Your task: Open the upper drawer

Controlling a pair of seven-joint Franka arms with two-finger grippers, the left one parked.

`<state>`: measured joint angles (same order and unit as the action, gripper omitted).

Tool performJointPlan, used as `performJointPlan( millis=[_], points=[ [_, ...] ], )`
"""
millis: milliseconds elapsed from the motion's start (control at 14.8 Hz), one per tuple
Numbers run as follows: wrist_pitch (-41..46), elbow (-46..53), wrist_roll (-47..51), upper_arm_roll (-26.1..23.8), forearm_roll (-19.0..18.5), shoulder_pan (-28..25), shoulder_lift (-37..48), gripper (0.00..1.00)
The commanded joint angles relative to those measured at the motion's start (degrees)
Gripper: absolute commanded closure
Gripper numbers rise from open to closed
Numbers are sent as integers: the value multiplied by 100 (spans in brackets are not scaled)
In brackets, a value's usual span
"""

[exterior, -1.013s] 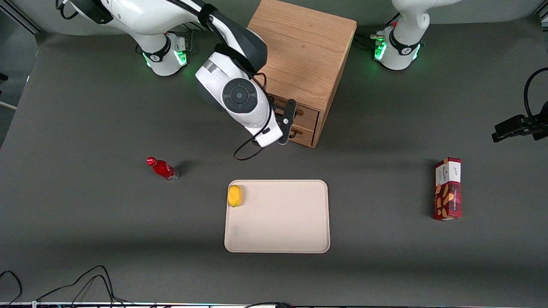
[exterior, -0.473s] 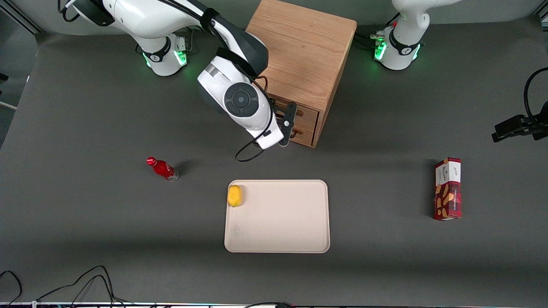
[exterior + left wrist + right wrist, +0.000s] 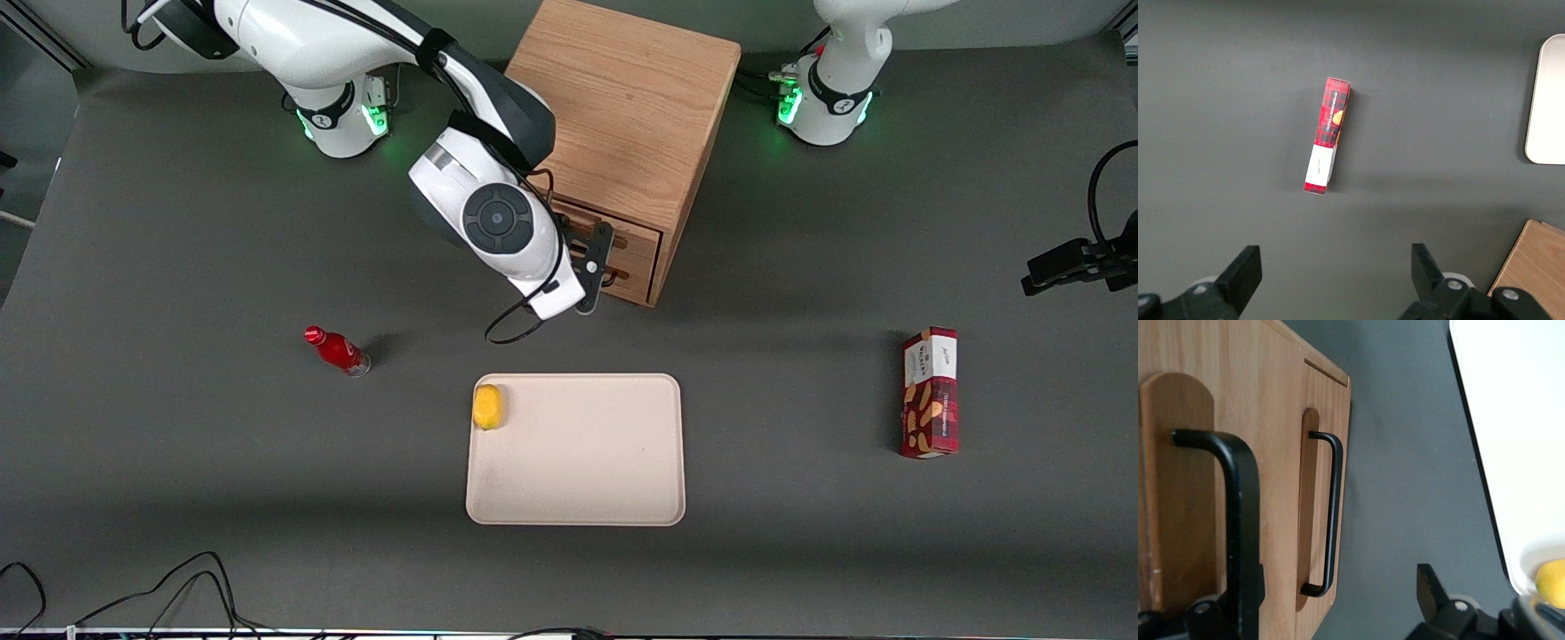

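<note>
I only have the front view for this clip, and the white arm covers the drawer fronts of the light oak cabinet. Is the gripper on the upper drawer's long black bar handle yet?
Observer: Not gripping it. The right wrist view shows the gripper open in front of the drawers, with the upper drawer's black bar handle between its fingers and close to one finger. I cannot tell whether they touch.
Operator: Is the lower handle in the way?
Observer: No. The bottom drawer's black handle sits lower, nearer the table, and no finger touches it.
</note>
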<state>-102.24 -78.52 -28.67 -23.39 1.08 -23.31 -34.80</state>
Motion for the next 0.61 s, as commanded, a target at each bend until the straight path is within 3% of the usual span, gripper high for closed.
performJointPlan(
  millis=[0,540],
  points=[
    [-41,109,-121,45,-179,-51,-132,0],
    [-59,468,-173,63,-196,-51,-369,0]
  ],
)
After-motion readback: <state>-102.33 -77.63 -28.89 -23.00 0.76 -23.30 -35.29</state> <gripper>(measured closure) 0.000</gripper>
